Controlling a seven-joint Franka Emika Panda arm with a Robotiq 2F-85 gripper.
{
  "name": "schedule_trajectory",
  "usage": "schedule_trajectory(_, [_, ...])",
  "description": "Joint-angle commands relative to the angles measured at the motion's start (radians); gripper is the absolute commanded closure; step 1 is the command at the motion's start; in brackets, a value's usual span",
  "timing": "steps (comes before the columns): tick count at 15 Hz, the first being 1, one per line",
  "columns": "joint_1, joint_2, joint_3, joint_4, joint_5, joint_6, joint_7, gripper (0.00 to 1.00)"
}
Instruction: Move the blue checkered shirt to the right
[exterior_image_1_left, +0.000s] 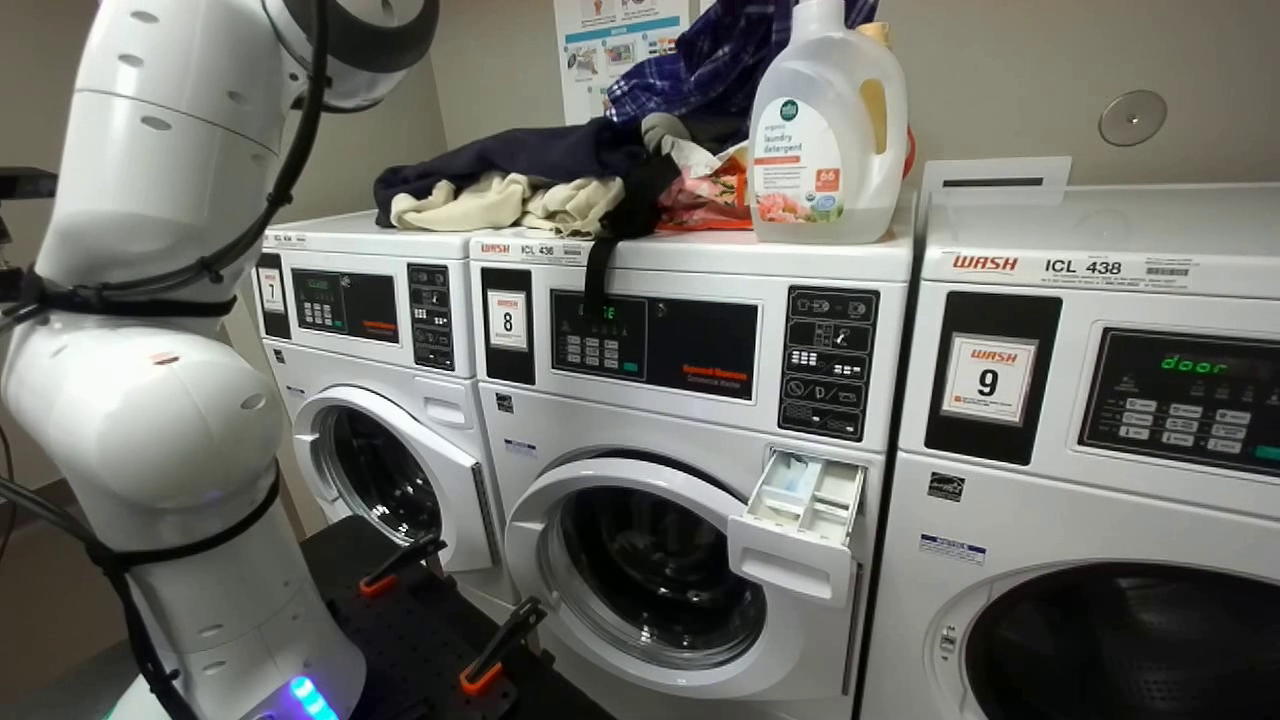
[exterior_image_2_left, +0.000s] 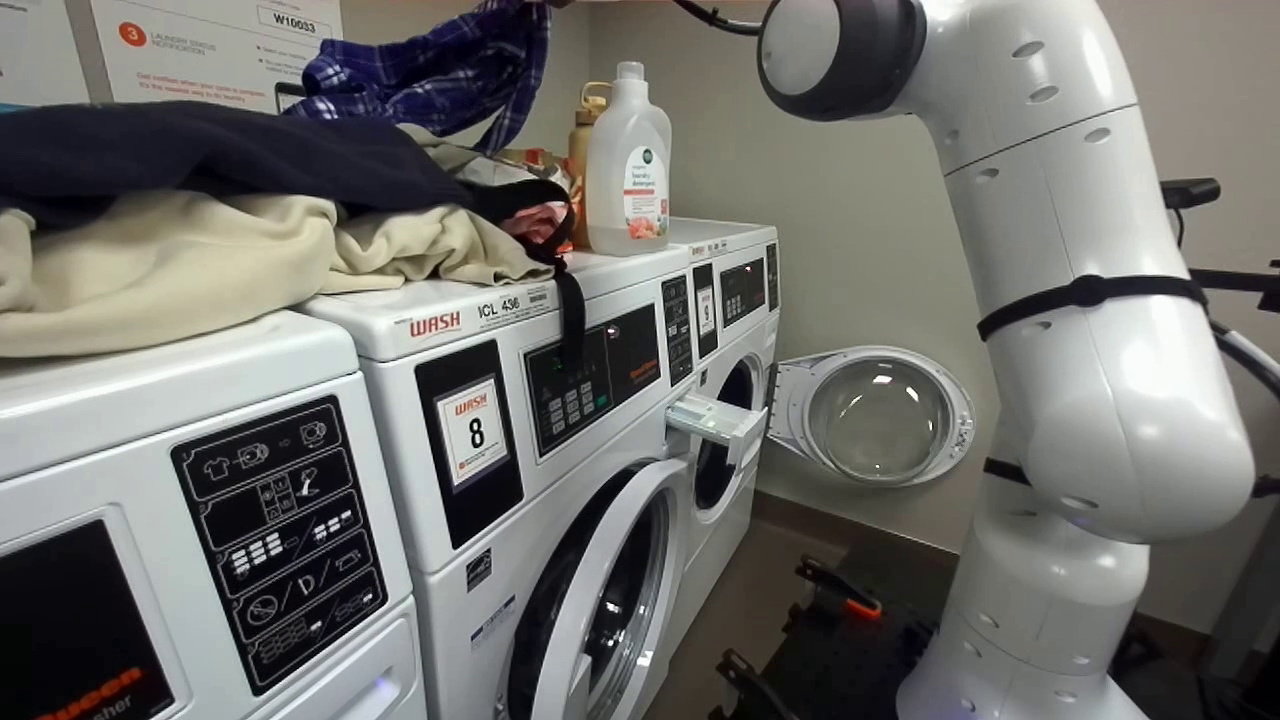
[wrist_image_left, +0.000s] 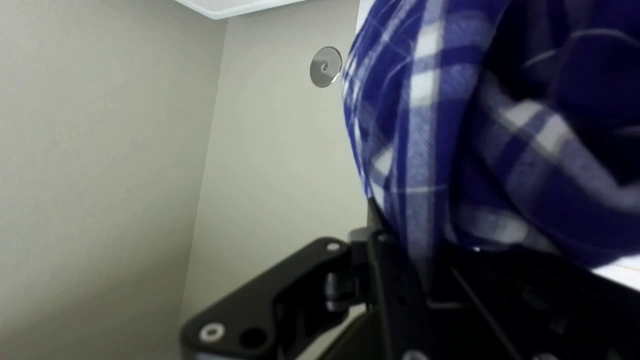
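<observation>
Holding bunched blue checkered shirt (wrist_image_left: 465, 135) aloft in hand (wrist_image_left: 425, 265), clamped tight on gathered folds per wrist view. Showing above navy garment (exterior_image_1_left: 530, 150) & cream cloth (exterior_image_1_left: 465, 205) in both ext. views, partly behind laundry detergent btl (exterior_image_1_left: 810, 160) in an ext. view; can't tell if touching navy garment.

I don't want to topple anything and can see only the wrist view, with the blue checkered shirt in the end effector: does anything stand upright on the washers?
Observer: Yes. In both exterior views a laundry detergent bottle stands upright on washer 8.
Operator: Good to know. And on which side of it is what I'm holding?
Observer: In an exterior view the blue checkered shirt hangs to the picture's left of it.
</observation>
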Motion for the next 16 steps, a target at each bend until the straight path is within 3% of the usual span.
schedule_trajectory(1, [0.025,-0.007,0.045,-0.025,0.017,-0.07,-0.088,0.96])
schedule_trajectory(5, [0.027,0.011,0.125,-0.025,0.081,-0.212,-0.202,0.96])
schedule_trajectory(9, [0.019,0.041,0.157,-0.017,0.105,-0.327,-0.266,0.96])
schedule_trajectory(16, [-0.031,0.099,0.178,-0.025,0.172,-0.292,-0.312,0.96])
